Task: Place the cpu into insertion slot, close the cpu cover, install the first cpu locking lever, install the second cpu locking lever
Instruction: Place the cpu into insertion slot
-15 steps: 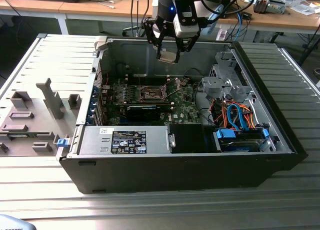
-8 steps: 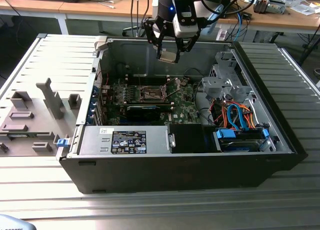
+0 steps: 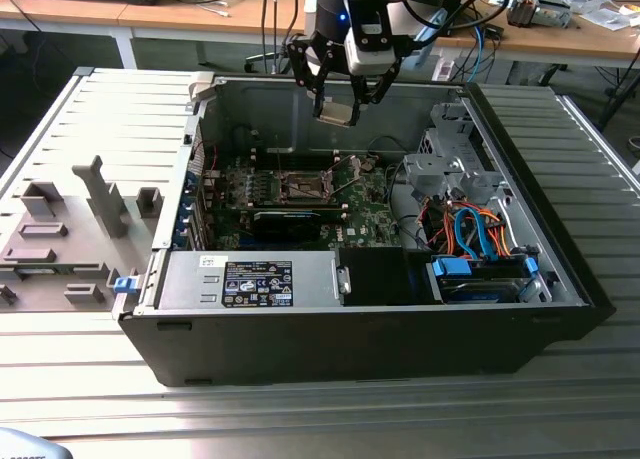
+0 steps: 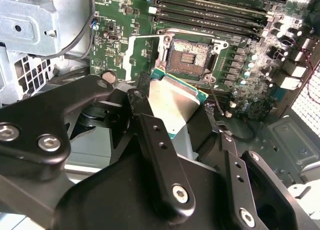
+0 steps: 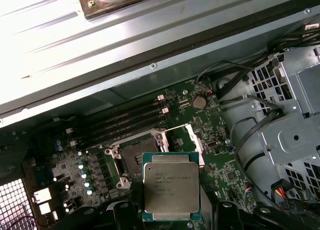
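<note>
Ribbed grey counter (image 3: 300, 419) carries an open computer case (image 3: 350, 344), and above its green motherboard (image 3: 372, 207) the pincer (image 3: 338, 105) hangs clamped on the cpu (image 5: 171, 192), gripping it by its edges and holding it clear of the board. Below it the insertion slot (image 4: 189, 57) lies empty and dark, with the cpu cover (image 4: 141, 57) swung open beside it. By my judgement no step is finished: the cpu is not yet seated, and nothing is closed or locked.

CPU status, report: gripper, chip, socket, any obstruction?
Gripper shut on cpu, held above the motherboard. Insertion slot bare, cpu cover flipped open. No obstruction seen over the slot.
</note>
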`<action>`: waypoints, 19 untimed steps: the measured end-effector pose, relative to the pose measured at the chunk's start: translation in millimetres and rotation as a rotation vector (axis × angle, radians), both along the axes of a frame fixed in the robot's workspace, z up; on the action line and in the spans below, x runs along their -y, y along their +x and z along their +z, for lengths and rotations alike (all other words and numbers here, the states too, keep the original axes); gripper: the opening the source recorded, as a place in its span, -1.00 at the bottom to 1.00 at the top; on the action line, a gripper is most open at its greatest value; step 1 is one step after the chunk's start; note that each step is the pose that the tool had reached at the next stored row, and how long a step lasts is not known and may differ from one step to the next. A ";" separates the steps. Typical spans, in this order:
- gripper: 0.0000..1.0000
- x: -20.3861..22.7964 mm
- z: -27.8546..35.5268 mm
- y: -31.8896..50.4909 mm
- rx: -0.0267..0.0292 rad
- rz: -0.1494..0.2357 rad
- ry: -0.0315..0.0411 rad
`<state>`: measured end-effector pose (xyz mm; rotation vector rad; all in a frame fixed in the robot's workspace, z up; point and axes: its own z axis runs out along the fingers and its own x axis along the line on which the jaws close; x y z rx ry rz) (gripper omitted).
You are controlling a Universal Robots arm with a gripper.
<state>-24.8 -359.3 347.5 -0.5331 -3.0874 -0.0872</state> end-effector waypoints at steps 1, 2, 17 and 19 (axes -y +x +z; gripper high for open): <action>0.08 0.0 0.0 0.0 0.0000 -0.003 -0.0001; 0.08 0.0 0.0 0.0 0.0000 -0.004 0.0000; 0.08 0.0 0.0 0.0 0.0000 -0.026 0.0000; 0.08 0.0 0.0 0.0 0.0000 -0.028 0.0000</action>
